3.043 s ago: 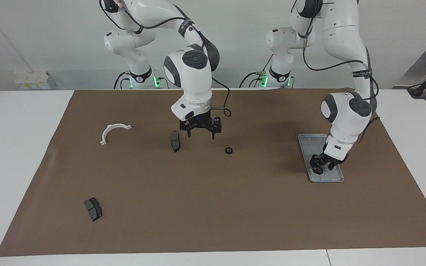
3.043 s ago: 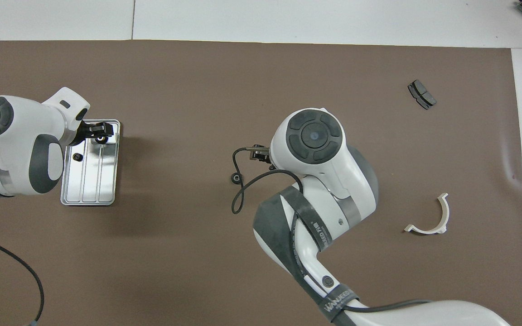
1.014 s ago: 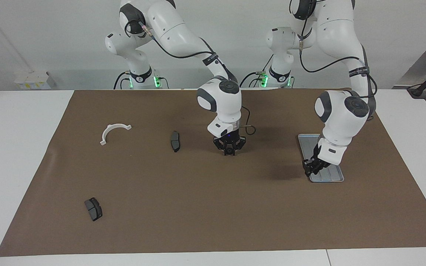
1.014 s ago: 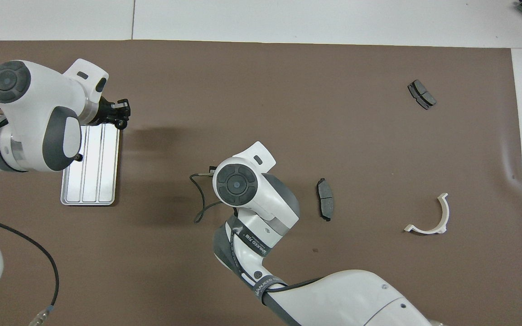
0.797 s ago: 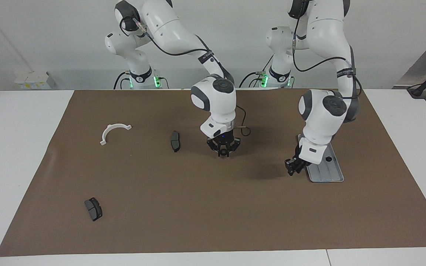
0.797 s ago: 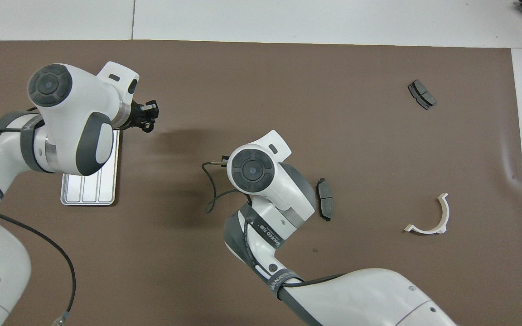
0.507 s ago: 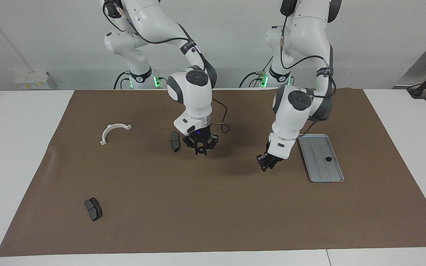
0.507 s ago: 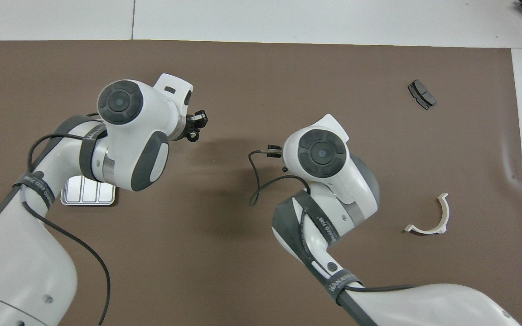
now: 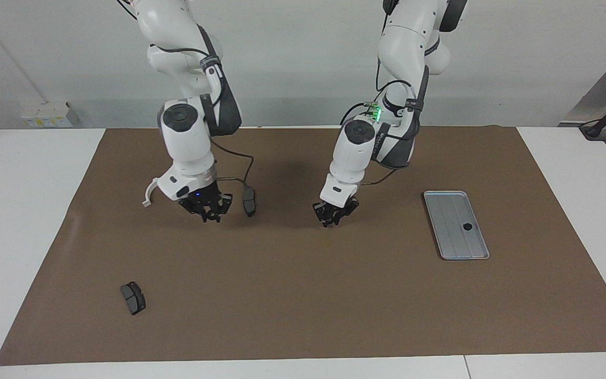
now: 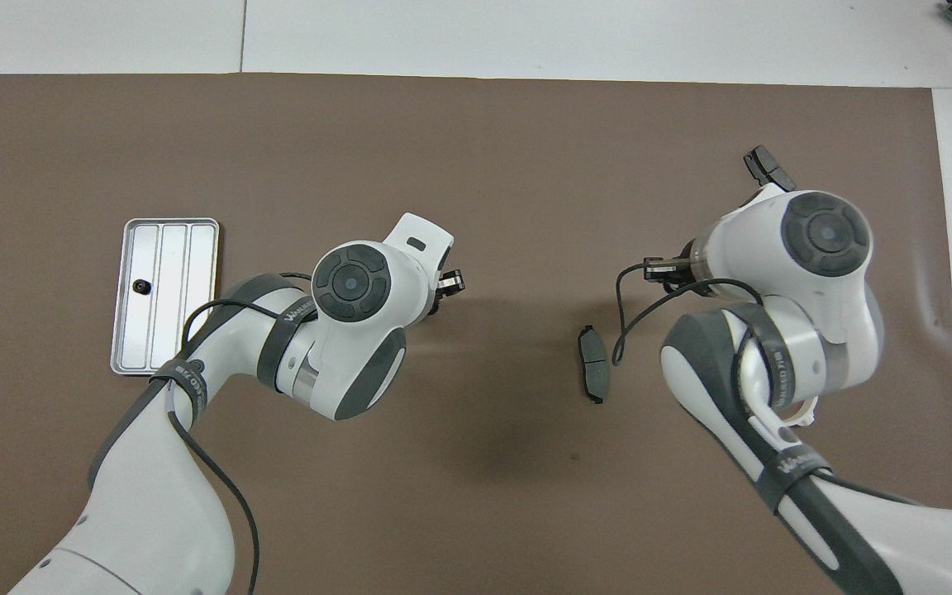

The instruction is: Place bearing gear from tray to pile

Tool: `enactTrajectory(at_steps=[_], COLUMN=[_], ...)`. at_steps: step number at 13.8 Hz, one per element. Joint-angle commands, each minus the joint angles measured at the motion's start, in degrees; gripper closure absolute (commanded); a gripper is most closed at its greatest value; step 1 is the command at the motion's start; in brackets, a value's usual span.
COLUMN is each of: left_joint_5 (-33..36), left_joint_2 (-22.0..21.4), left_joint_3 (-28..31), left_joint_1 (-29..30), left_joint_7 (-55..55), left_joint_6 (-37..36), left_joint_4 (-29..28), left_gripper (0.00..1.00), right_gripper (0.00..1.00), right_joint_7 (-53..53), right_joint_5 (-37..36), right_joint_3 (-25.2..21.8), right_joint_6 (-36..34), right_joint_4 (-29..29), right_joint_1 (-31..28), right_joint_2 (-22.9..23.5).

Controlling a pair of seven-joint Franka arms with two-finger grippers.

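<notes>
**Overhead view shows one bearing gear lying in the tray**

We see the bearing gear (image 10: pixel 141 286) as a small, round, black piece, lying in the tray (image 10: pixel 199 330) on the groove strip toward the left arm's end of the table. The tray is flat silver-grey metal with rounded corners, a raised rim and lengthwise grooves. It sits on a matte brown mat (image 10: pixel 476 149).

The left gripper (image 9: pixel 334 217) hangs low over the bare mat, between the tray and a dark grey curved brake pad (image 9: pixel 249 200). We cannot tell whether it is released or clenched. The right gripper (image 9: pixel 205 211) is over the mat between that pad and a white half-ring plastic bracket (image 9: pixel 148 196), which the arm partly hides. We cannot tell its grip either.

A second brake pad (image 9: pixel 133 297) lies well apart, farther from the robots.
</notes>
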Motion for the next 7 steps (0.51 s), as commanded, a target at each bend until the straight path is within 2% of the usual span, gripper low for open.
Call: enactTrajectory(at_steps=[1, 3, 7], left_joint_5=[-0.43, -0.34, 4.48], left_joint_2=[-2.66, -2.49, -2.66], left_joint_3=[1.15, 1.23, 1.23], left_joint_1=[-0.74, 1.19, 12.59], left_joint_7=[-1.25, -0.99, 2.77], left_joint_6=[0.14, -1.09, -7.15], left_joint_4=[-1.87, -0.56, 4.01], left_gripper=[0.00, 0.00, 0.00], right_gripper=[1.00, 1.00, 1.00], right_joint_7=[-9.49, -12.85, -15.32], right_joint_5=[2.13, 2.13, 2.13], right_joint_3=[0.94, 0.94, 0.94], right_joint_6=[0.99, 2.13, 7.31], right_joint_4=[-2.48, -2.39, -2.39], right_joint_1=[-6.64, -9.98, -15.18], right_joint_2=[-0.69, 0.54, 4.06])
